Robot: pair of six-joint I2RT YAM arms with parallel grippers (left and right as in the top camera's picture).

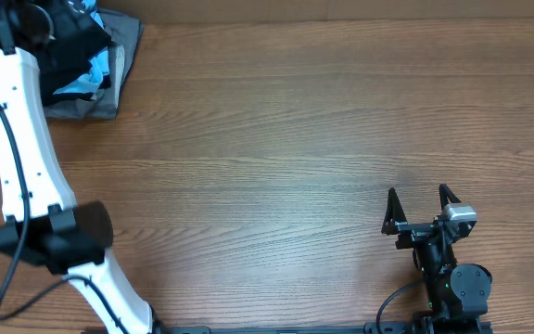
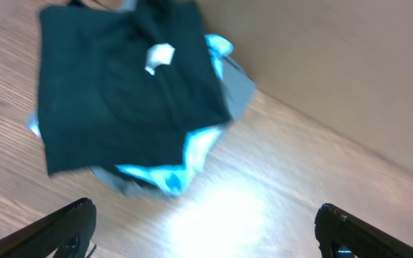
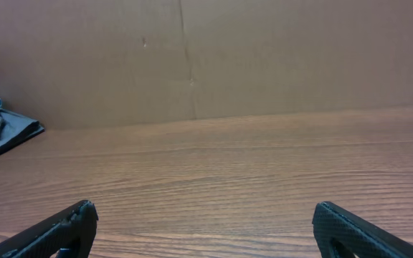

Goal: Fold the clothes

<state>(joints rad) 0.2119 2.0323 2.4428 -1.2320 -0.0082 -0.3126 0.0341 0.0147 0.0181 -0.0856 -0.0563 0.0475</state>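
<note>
Black T-shirt: the black T-shirt (image 2: 120,93) lies in a rough square fold in the upper left of my left wrist view. It sits on top of a small pile, and its white neck tag (image 2: 160,57) shows near its top edge.
Under it: a light blue shirt (image 2: 174,172) pokes out along its lower and right edges. A grey garment (image 2: 241,89) shows at the right side.
Pile's place: the upper left corner of the overhead view, on the wooden table (image 1: 295,139), close to its far edge.
Left jaws: spread wide and holding nothing. My two dark fingers (image 2: 59,229) sit in the bottom corners of the left wrist view. The pile lies beyond them, apart from both. This view is slightly blurred.
Left arm: my white left arm (image 1: 21,139) runs up the left side of the overhead view toward the pile.
Right jaws: spread wide and empty. Their fingers (image 3: 56,229) sit in the bottom corners of the right wrist view, with wood grain between them. In the overhead view they are at the lower right, well apart from the pile.
Backdrop: a plain brown wall (image 3: 264,57) rises behind the table's far edge.
</note>
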